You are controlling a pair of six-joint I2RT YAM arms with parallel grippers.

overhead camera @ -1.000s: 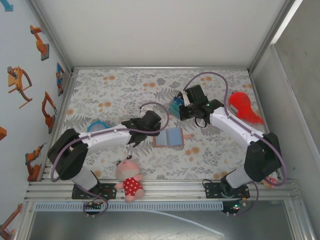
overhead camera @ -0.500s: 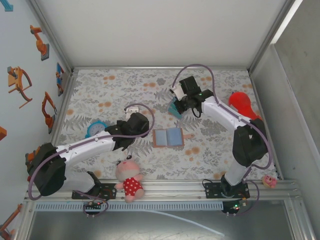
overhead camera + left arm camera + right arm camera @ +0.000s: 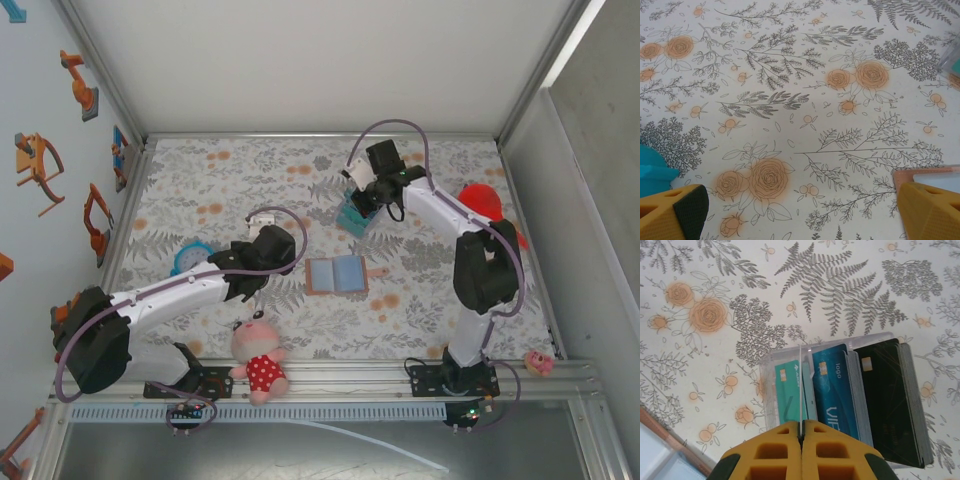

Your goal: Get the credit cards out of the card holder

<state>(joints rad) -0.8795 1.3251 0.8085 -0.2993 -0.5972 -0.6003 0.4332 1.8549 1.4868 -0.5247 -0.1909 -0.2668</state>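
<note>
Left arm's pulled back, right arm's swung out over the card tray (image 3: pixel 768 385). Left tool (image 3: pixel 800 215) hangs wide open and empty. Card holder (image 3: pixel 337 273) lies open just to its right, long axis sideways, tab pointing right. Right tool (image 3: pixel 801 424) is clamped on what looks like an edge-on card (image 3: pixel 800 385). Stowing step, I'd say; next it needs releasing into a slot.

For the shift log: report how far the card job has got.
Done: the card holder lies open. In hand: the right gripper is shut on what looks like a thin card, edge-on over the clear tray of stacked cards. The left gripper hangs open beside the holder, empty. Left: setting that card down; whether more cards sit in the holder I cannot tell.
</note>
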